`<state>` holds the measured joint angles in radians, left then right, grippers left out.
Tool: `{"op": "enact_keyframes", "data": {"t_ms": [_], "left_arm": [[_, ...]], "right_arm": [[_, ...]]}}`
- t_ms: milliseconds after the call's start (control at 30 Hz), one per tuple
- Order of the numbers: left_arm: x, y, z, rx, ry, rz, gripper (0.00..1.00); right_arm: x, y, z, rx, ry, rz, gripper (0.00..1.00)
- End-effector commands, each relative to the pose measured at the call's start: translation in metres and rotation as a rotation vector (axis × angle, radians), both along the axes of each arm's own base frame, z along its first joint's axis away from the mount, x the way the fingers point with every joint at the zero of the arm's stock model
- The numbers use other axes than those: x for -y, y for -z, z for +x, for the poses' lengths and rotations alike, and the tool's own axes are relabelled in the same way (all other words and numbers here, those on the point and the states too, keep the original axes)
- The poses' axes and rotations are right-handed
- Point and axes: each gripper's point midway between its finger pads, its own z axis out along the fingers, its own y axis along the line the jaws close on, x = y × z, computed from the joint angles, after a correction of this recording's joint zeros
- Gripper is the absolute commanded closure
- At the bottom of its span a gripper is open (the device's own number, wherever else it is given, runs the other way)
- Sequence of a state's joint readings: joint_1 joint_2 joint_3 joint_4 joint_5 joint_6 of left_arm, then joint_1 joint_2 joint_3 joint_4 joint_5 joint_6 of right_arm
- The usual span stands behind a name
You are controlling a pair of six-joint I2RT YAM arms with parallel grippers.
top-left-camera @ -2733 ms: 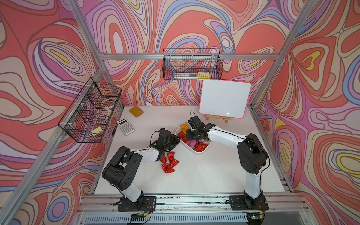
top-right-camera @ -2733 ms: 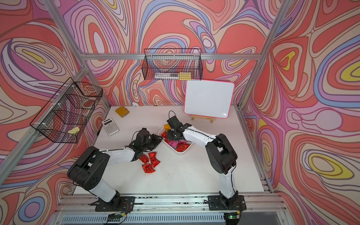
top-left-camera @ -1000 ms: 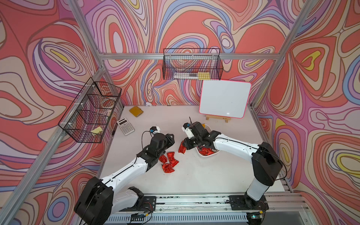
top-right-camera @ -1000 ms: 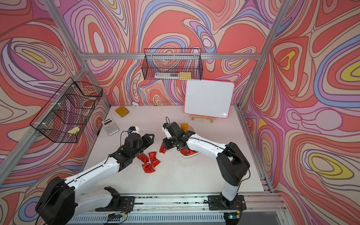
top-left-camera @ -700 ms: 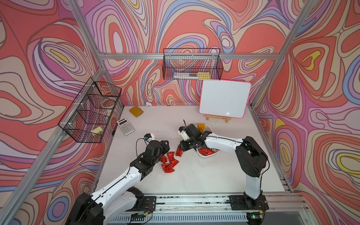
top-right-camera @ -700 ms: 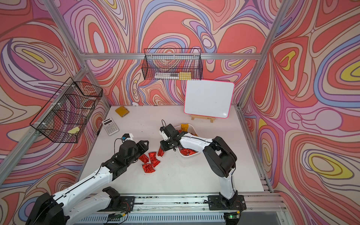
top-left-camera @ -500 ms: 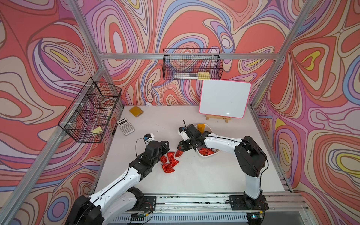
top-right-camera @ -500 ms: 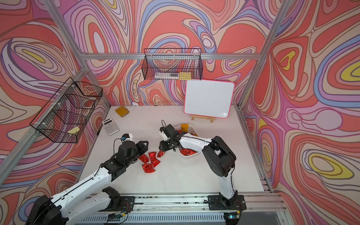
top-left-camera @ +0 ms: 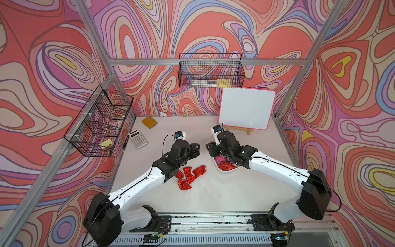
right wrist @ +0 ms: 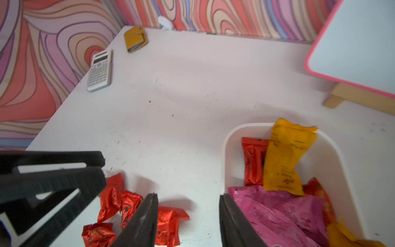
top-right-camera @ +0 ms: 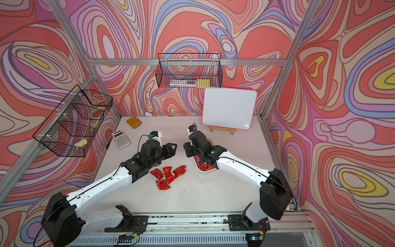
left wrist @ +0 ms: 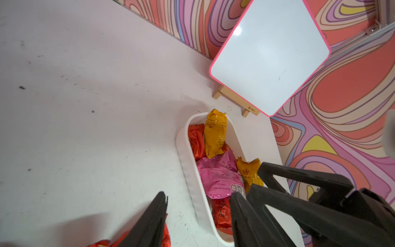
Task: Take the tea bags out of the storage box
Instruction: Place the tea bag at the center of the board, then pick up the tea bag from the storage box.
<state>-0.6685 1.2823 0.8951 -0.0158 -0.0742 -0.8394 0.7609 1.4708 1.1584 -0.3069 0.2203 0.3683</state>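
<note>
The white storage box [top-left-camera: 226, 170] sits right of the table's centre, half hidden under my right wrist in both top views. It holds tea bags: yellow ones [left wrist: 214, 132], pink ones [left wrist: 220, 179] and red ones [right wrist: 253, 162]. Several red tea bags [top-left-camera: 188, 174] lie in a loose pile on the table left of the box, also seen as red tea bags [top-right-camera: 168, 175]. My right gripper [top-left-camera: 210, 147] hangs open and empty above the gap between pile and box. My left gripper [top-left-camera: 195, 147] faces it, open and empty, above the table left of the box.
A calculator [top-left-camera: 137, 139] and a mustard-yellow pad [top-left-camera: 149, 122] lie at the back left. A pink-edged whiteboard [top-left-camera: 246, 111] on a wooden stand rises just behind the box. Black wire baskets hang on the back wall [top-left-camera: 210, 72] and left wall [top-left-camera: 100, 122].
My right gripper has opened and let go of a red tea bag, which now lies at the pile's right edge. Both wrists have risen and swung toward each other near the box.
</note>
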Motion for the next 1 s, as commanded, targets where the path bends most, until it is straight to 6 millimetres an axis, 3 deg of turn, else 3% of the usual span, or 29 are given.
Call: {"op": "enact_keyframes", "data": {"t_ms": [0,167,333,633,967], "left_arm": [[0.033,0.004,0.008,0.004,0.080,0.064,0.50],[0.097,0.013,0.026,-0.005,0.195,0.102,0.49],[0.134,0.033,0.046,-0.039,0.244,0.186,0.46],[0.138,0.073,0.076,-0.102,0.189,0.372,0.41],[0.149,0.118,0.093,-0.163,0.201,0.479,0.38]], "right_arm": [[0.051,0.002,0.005,0.047,0.243,-0.096,0.51],[0.088,-0.008,-0.006,0.089,0.375,-0.109,0.51],[0.118,-0.017,-0.021,0.128,0.466,-0.100,0.51],[0.154,-0.022,-0.042,0.146,0.563,-0.122,0.51],[0.161,-0.019,-0.047,0.134,0.582,-0.112,0.51]]}}
